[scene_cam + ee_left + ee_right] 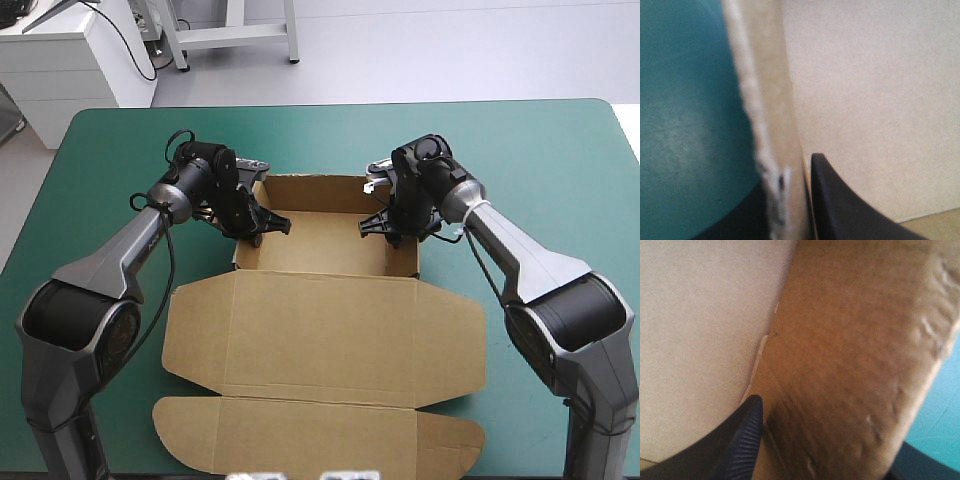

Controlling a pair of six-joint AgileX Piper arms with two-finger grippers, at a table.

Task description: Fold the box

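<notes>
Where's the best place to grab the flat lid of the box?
Probably its near tuck flap, coming from the robot's side: the lid lies flat, hinged at the tray, so that free edge should lift most easily.

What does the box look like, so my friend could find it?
Look at the teal-green table; in its middle lies the box, a brown cut board. Its far part stands up as an open tray, its near part lies flat, and it is the only brown thing there, with the left gripper and right gripper at its side walls.
</notes>
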